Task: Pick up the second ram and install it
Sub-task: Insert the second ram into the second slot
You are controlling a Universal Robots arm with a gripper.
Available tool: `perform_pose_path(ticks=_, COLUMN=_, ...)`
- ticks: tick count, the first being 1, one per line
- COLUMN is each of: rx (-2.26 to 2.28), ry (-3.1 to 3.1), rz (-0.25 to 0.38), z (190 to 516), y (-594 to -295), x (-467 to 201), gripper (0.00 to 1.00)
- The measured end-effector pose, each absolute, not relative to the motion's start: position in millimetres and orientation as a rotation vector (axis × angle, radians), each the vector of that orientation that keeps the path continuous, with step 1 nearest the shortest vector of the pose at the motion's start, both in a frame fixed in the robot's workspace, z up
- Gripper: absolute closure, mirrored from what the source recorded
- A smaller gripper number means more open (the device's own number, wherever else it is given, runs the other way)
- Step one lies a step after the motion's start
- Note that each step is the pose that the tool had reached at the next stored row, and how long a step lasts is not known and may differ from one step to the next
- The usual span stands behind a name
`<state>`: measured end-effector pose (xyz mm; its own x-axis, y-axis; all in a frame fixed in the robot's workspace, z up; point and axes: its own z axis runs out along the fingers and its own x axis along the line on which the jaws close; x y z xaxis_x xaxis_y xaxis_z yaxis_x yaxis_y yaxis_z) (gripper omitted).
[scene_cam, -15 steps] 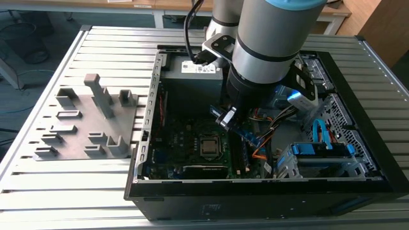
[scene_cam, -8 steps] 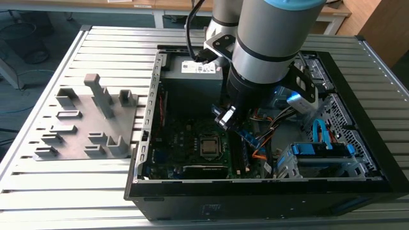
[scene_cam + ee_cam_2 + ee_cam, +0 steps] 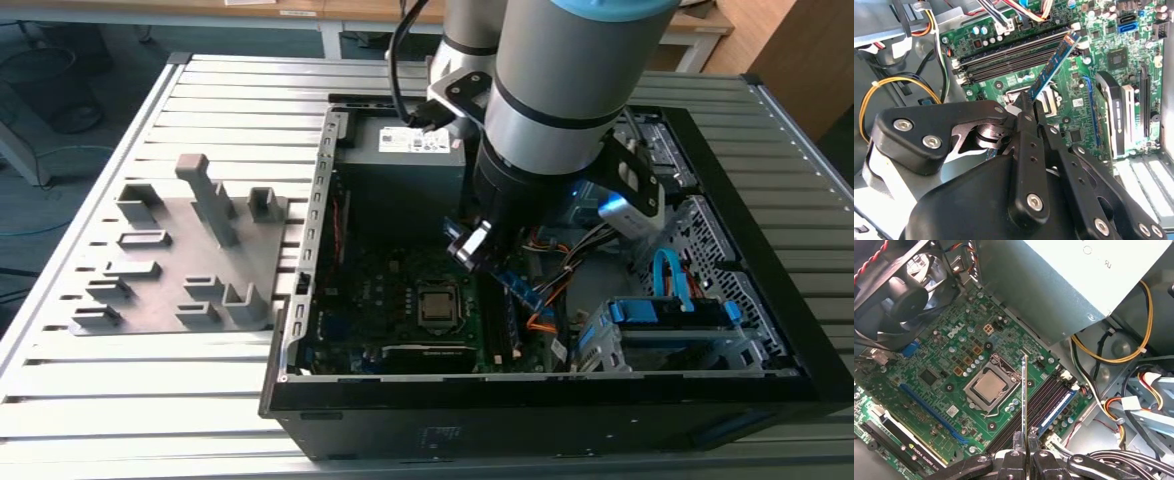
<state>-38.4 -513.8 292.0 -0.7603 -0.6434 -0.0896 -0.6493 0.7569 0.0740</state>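
Note:
My gripper hangs inside the open computer case, shut on the second ram. The stick is a thin blue board that slants down from the fingers toward the memory slots. In the second wrist view the ram juts out from the closed gripper, and its far end is over the dark slots. In the first wrist view the ram shows edge-on as a thin line, clamped by the gripper. There it hangs above the motherboard, between the CPU socket and the slots, and touches neither.
A grey plastic fixture with upright blocks lies on the slatted table at the exterior view's left. Within the case are the power supply, a fan, an expansion card, orange cables, blue cables and a drive cage.

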Motion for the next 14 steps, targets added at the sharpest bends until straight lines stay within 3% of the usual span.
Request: perform_pose_path(ticks=14, rx=-0.998, ry=2.911, rz=0.153, z=291.8, y=-513.8, x=-38.4, gripper=0.87)
